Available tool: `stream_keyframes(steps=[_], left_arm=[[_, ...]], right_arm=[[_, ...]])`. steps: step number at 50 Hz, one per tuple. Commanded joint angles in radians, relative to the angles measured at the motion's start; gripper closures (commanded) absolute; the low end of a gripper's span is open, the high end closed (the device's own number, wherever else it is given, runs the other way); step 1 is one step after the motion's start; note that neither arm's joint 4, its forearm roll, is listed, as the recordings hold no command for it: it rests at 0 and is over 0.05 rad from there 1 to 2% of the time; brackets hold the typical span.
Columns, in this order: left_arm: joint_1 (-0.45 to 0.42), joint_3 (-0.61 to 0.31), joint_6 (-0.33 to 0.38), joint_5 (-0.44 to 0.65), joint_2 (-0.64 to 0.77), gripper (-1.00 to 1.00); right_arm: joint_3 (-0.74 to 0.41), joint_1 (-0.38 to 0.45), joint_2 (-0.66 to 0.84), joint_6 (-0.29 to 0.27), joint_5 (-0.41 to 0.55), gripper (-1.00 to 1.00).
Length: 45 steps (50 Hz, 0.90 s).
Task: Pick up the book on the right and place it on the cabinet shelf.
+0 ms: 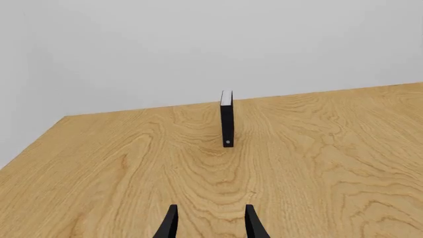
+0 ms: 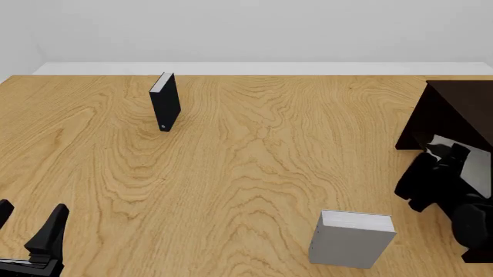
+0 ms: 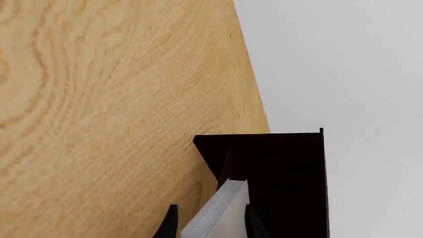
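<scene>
The light-grey book (image 3: 221, 210) with white page edges sits between the fingers of my right gripper (image 3: 210, 224), which is open around it. Its far end reaches into the open front of the very dark cabinet (image 3: 284, 168). I cannot tell whether it rests on the cabinet shelf. In the front view the cabinet (image 2: 454, 109) stands at the right edge, with the right gripper (image 2: 448, 153) and a pale patch of the book (image 2: 476, 154) at its opening. My left gripper (image 2: 27, 222) hangs open and empty at the near left corner.
A second light-grey book (image 2: 350, 238) stands on the table near the front, left of the right arm. A slim black book (image 2: 165, 103) stands upright at the far left, straight ahead of the left gripper (image 1: 210, 223) and well beyond it (image 1: 227, 119).
</scene>
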Motion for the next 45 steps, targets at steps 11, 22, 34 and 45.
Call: stream_keyframes(steps=[11, 22, 34, 45], left_arm=[[-0.001, 0.000, 0.003, 0.000, 0.000, -1.00], [0.000, 0.000, 0.004, 0.002, 0.000, -1.00], [-0.002, 0.000, 0.003, 0.004, 0.000, -1.00], [0.001, 0.000, 0.004, 0.005, 0.000, -1.00]], right_arm=[[-0.017, 0.031, -0.003, 0.025, 0.018, -1.00], [-0.025, 0.022, -0.031, 0.025, 0.030, -1.00], [-0.016, 0.009, -0.036, 0.019, 0.024, -1.00], [-0.003, -0.004, -0.013, 0.008, 0.005, -1.00]])
